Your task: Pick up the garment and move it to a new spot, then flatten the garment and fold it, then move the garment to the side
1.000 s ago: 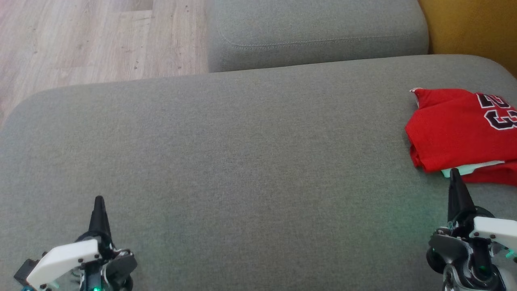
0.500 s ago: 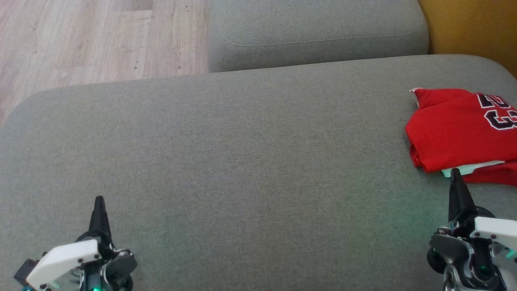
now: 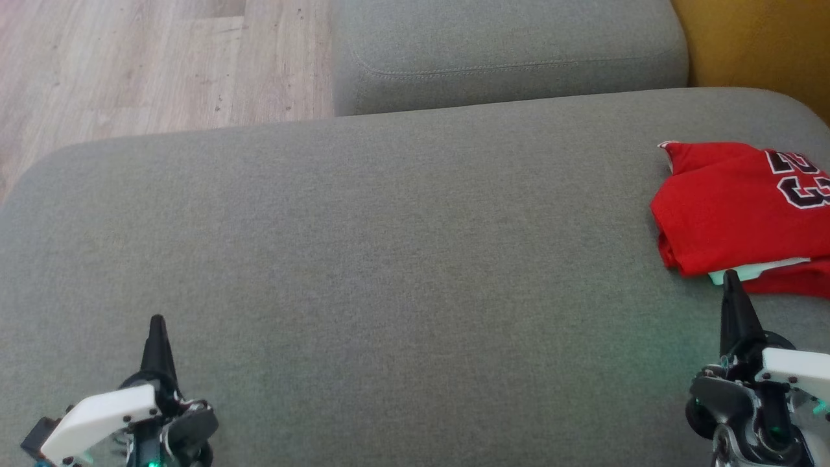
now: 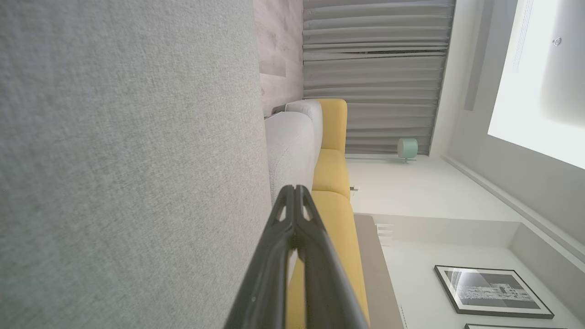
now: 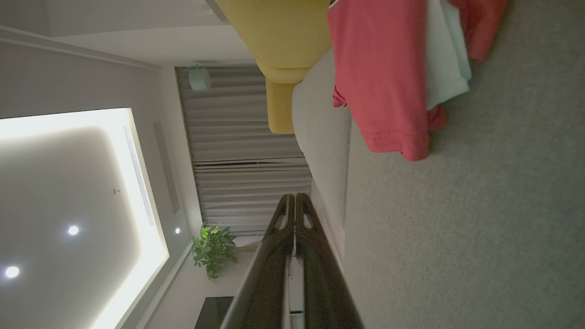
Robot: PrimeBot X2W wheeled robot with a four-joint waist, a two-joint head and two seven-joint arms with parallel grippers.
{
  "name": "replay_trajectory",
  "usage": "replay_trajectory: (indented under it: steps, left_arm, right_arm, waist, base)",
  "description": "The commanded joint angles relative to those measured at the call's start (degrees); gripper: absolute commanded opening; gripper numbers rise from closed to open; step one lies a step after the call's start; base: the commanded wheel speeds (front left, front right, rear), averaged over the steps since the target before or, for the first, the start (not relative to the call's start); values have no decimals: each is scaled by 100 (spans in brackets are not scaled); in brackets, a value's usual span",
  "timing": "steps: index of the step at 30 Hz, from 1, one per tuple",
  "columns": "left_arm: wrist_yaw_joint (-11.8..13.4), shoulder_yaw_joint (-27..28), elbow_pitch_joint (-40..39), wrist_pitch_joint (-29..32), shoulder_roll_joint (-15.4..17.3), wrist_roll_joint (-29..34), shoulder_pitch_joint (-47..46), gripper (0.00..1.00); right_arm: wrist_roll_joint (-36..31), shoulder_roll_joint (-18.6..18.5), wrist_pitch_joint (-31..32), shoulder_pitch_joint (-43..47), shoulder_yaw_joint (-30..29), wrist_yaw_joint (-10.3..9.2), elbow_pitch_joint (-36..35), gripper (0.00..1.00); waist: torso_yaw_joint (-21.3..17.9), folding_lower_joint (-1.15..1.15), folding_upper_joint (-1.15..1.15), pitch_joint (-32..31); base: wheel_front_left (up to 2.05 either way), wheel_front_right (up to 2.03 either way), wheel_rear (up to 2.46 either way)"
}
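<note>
Checking head view: you've got the folded red garment [image 3: 733,207] at the right edge of the sofa seat [image 3: 389,259], number print [image 3: 801,181] up; right wrist view adds a pale layer [image 5: 445,55] between its folds. Left gripper [image 3: 157,322] and right gripper [image 3: 731,275]: fingers pressed together, empty, right tip just beside the garment's near edge.

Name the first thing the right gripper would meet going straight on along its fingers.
Likely the red garment, its near edge just ahead of the right gripper; height is unclear, so it might pass over.
</note>
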Motion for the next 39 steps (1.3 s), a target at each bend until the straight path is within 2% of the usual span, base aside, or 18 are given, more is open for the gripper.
replay_trajectory:
  steps: [1, 39]
  left_arm:
    - [-37, 198, -163, 36, 50, 48, -275, 0]
    - [-37, 251, -161, 79, 12, 93, -280, 0]
  right_arm:
    - [-38, -44, 39, -287, 94, -4, -179, 0]
    - [-79, -10, 78, -292, 46, -4, -176, 0]
  waist:
    - [0, 0, 0, 0]
    - [0, 0, 0, 0]
  base:
    - [0, 0, 0]
    - [0, 0, 0]
